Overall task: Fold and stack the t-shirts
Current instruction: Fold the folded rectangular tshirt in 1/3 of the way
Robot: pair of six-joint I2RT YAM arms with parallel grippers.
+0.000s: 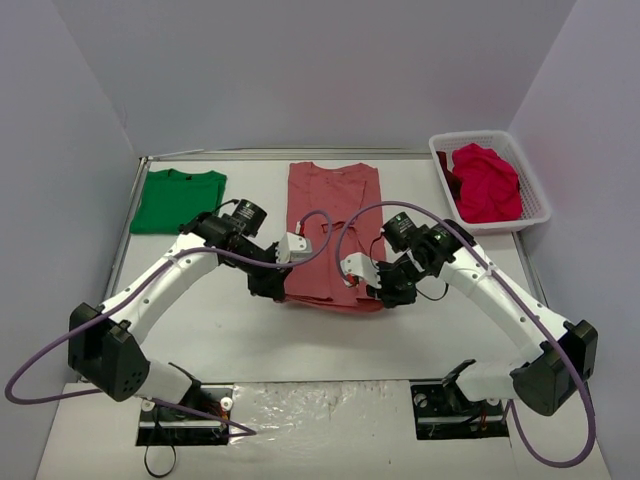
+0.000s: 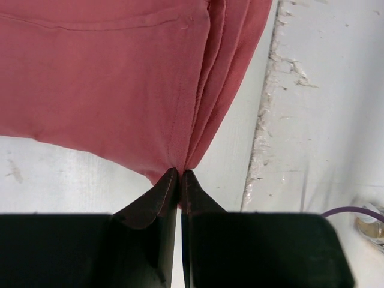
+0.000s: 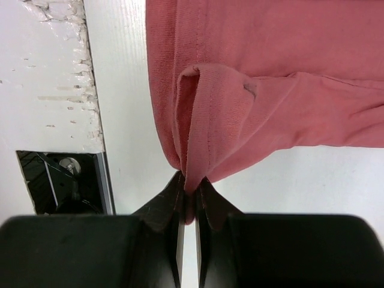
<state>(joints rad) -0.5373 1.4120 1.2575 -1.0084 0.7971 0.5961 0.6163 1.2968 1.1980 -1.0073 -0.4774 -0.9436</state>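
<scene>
Pink tee lies near-far; L hand, R hand pinch hem.

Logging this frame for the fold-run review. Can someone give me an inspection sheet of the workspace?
Surface: white table, flat; paint is chipped along a seam in the wrist views.
Job's things: salmon-pink t-shirt folded lengthwise at centre, both near corners pinched; green t-shirt folded flat at far left; crimson t-shirts heaped unfolded in the white basket at far right.
Clutter: nothing seen.
Grippers: left gripper shut on the pink hem's corner; right gripper shut on the other corner.
Cables: purple cables loop from each wrist above the pink shirt, and one trails past each base.
Surroundings: plain pale walls on three sides.
</scene>
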